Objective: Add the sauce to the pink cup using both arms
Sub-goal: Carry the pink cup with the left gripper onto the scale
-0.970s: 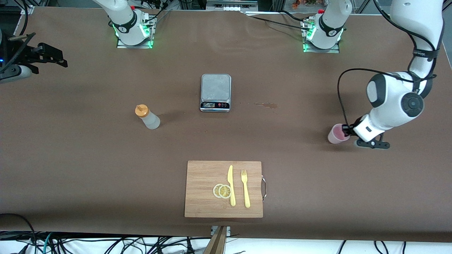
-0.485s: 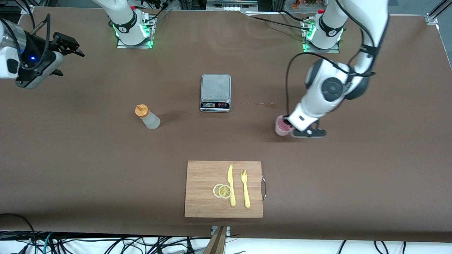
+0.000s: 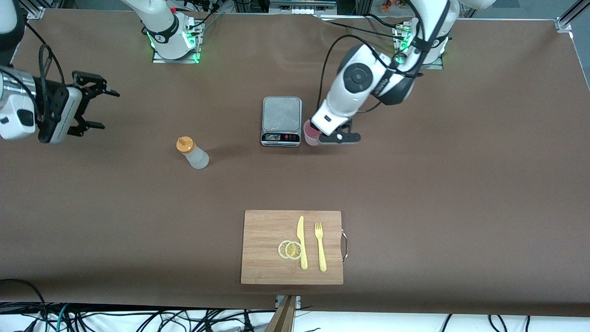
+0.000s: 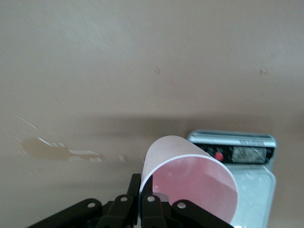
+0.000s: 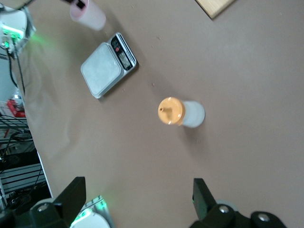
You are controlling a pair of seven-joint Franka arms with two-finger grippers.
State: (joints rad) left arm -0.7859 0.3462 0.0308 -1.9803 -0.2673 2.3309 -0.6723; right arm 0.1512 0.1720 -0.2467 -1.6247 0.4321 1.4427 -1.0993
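Beside the scale (image 3: 281, 121), the left hand (image 3: 315, 137) grips the pink cup (image 3: 310, 135) (right hand (image 3: 95, 105) gapes, empty).

You see the pink cup (image 3: 311, 134) pinched at its rim in the left gripper (image 3: 318, 133), mouth up and slightly tilted, just beside the scale (image 3: 281, 121). The sauce (image 3: 192, 153) (whitish bottle, orange cap) stands upright toward the right arm's end, untouched.

- A brown bench (image 3: 461, 207) fills the view, under even light.
- A pale dried stain (image 4: 57, 149) marks its surface.
- Tangled black cables (image 3: 138, 318) lie on the white floor along the bench's near edge.
- Aluminium framing (image 3: 569, 11) stands at the corners.
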